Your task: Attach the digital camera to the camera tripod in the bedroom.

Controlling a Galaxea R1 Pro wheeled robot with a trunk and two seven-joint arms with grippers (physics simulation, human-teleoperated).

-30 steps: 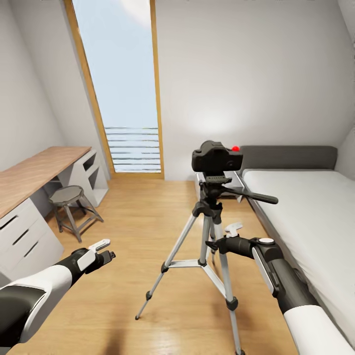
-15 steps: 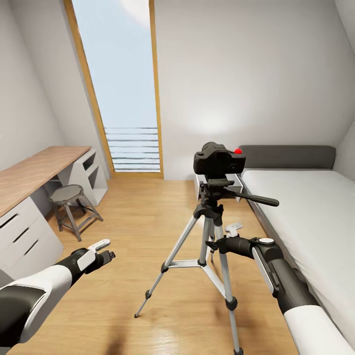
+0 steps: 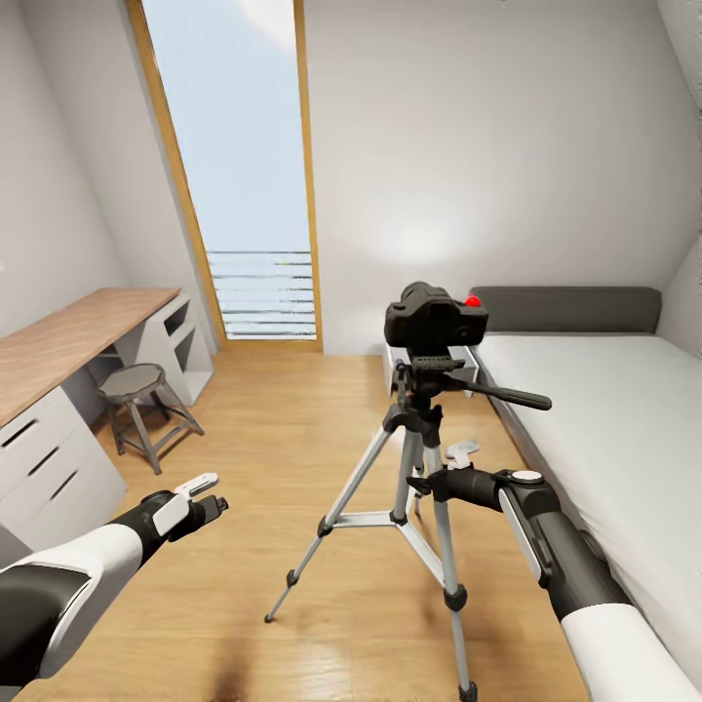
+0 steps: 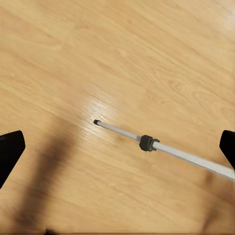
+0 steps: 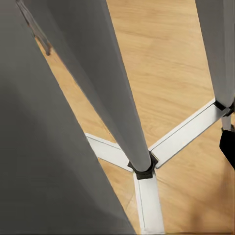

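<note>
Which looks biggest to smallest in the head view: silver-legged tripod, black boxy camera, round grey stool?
1. Silver-legged tripod, by far.
2. Round grey stool.
3. Black boxy camera.
The stool and camera are close; differing distances make true size unsure.

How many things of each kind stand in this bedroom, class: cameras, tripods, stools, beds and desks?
Digital camera: 1
Camera tripod: 1
Stool: 1
Bed: 1
Desk: 1
Total: 5
</note>
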